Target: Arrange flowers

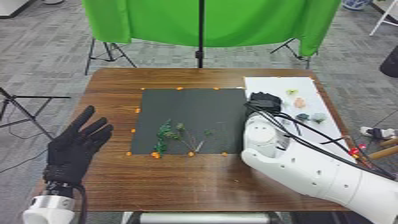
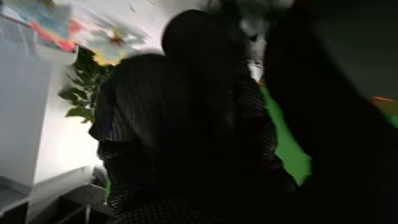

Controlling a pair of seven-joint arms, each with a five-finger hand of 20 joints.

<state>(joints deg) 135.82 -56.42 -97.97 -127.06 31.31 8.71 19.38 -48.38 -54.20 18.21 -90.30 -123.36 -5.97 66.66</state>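
On blk mat (image 1: pixel 209 111), grn sprigs (image 1: pixel 163 133), R hand (image 1: pixel 265 101) nearby

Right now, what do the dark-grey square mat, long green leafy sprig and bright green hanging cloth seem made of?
Dark-grey square mat: matte paper, felt or thin foam perhaps, being evenly dull. Long green leafy sprig: plastic or real plant; its small dark leaves leave that open. Bright green hanging cloth: likely thin matte fabric, as it drapes in folds.

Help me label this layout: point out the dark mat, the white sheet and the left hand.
Dark mat (image 1: pixel 195 106), head view: bare far half.
White sheet (image 1: pixel 270 87), head view: bare far part.
Left hand (image 1: pixel 73 152), head view: broad part below the fingers.
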